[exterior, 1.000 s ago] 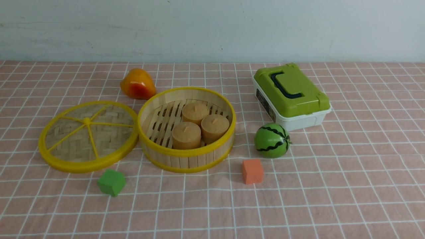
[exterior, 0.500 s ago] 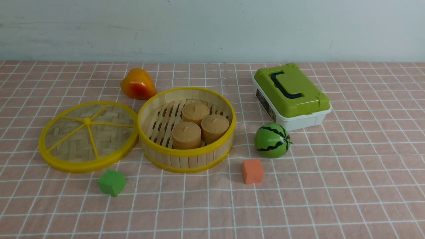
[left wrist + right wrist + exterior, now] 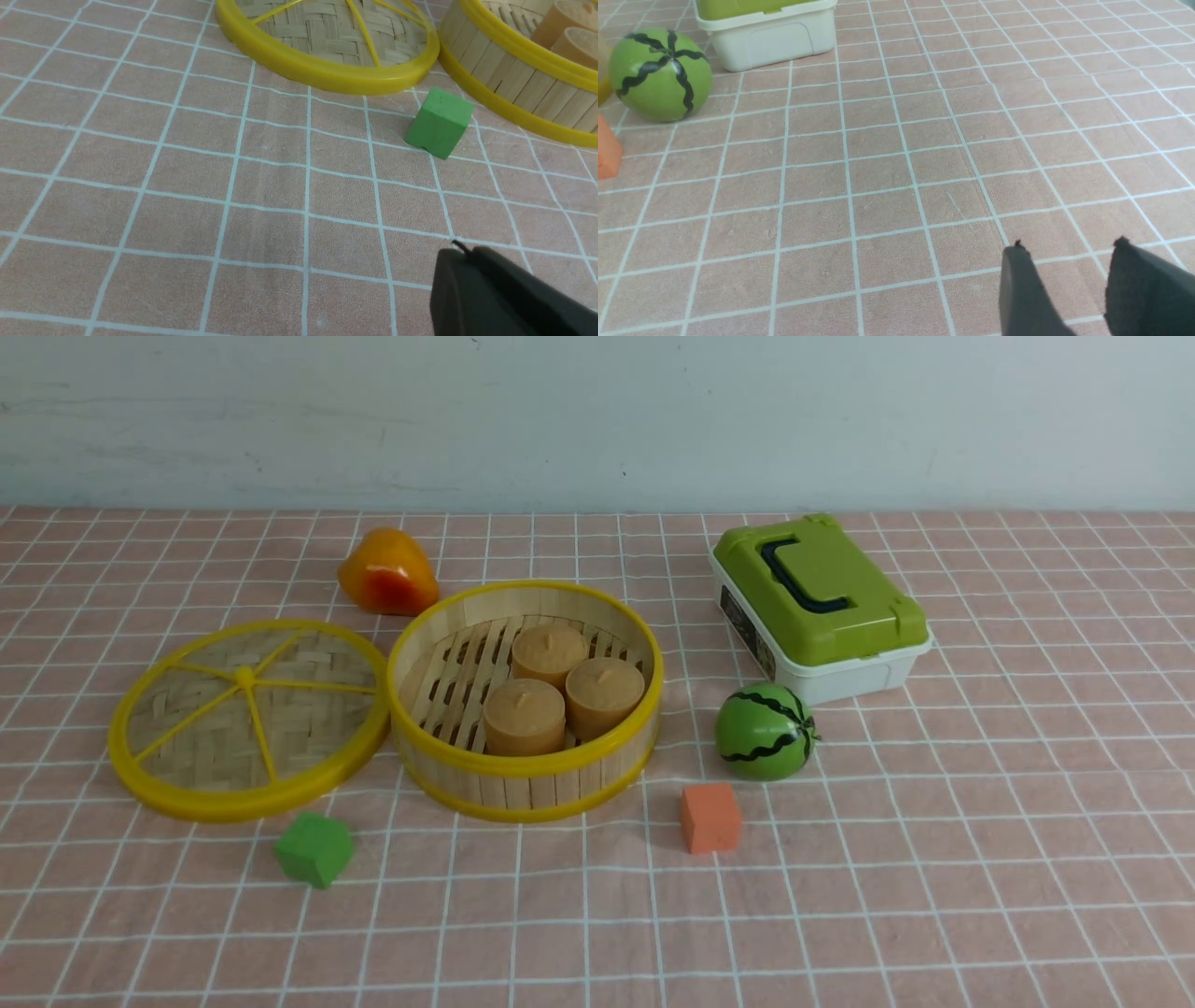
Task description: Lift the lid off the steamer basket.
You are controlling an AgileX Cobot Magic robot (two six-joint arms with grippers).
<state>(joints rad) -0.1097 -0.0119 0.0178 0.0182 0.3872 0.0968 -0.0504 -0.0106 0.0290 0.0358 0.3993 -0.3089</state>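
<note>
Beside the open steamer basket (image 3: pixel 532 788), the woven lid (image 3: pixel 317 728) lies on the checked cloth, so removal looks done; with the left gripper (image 3: pixel 460 249) pressed together and the right gripper (image 3: pixel 1069 242) spread, both empty, only staying withdrawn seems needed.

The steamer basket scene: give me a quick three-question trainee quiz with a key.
1. True or false: the flat woven-bamboo lid with yellow rim covers the round pale-bamboo steamer basket.
2. How many light-brown bun-like pieces sit in the basket?
3. Which is nearer the striped green ball: A, the orange block; B, the green block?

Key: 1 false; 2 three; 3 A.
</note>
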